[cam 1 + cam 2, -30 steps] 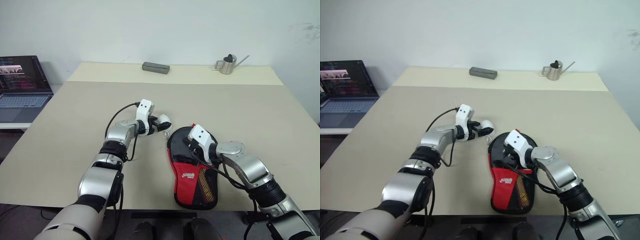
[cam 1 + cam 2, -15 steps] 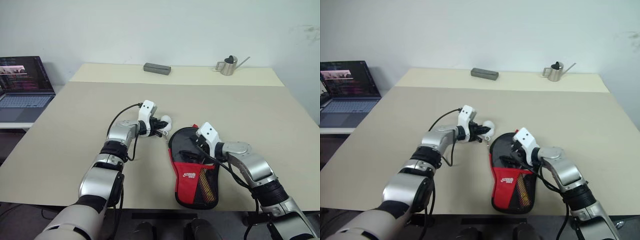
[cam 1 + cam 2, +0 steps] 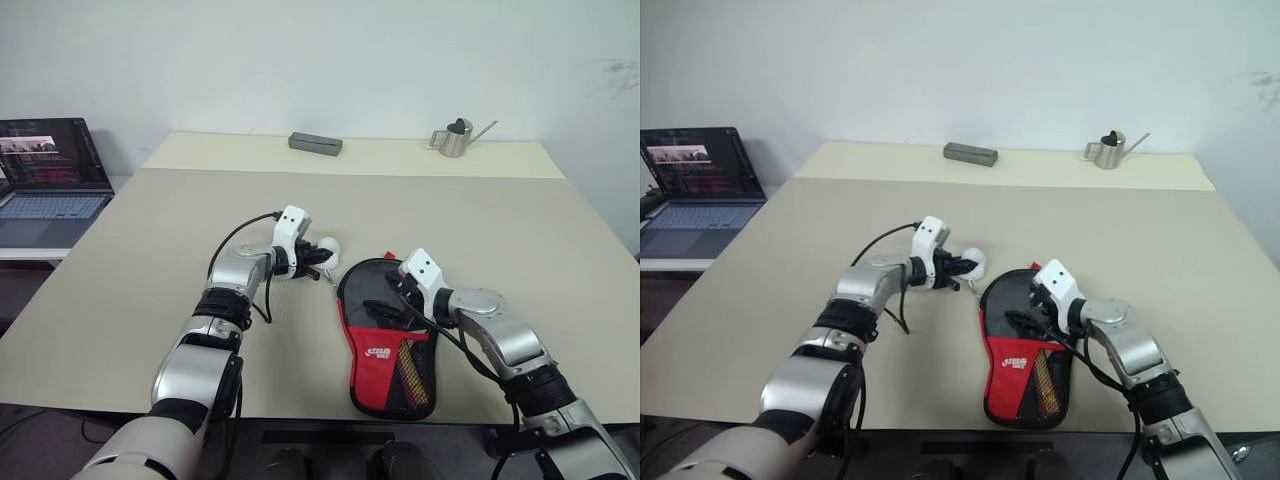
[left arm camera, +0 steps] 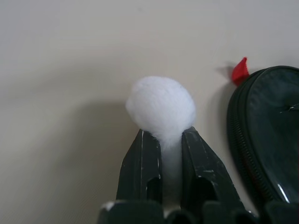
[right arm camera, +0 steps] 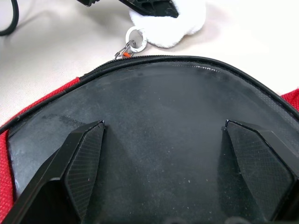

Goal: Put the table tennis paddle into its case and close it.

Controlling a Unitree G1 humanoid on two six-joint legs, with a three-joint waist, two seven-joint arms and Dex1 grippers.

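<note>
1. The left gripper (image 4: pixel 162 154), spread a second ago, has now clamped on the case's pom-pom (image 4: pixel 161 105).
2. The right gripper (image 5: pixel 173 154) hangs wide apart over the case (image 3: pixel 385 335), gripping nothing.
3. The paddle is out of sight.
4. A laptop (image 3: pixel 45 170), grey box (image 3: pixel 315 144) and watering can (image 3: pixel 455 138) sit well away.

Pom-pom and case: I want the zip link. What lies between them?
In the right wrist view, a small metal ring and clip join the pom-pom to the case.
</note>
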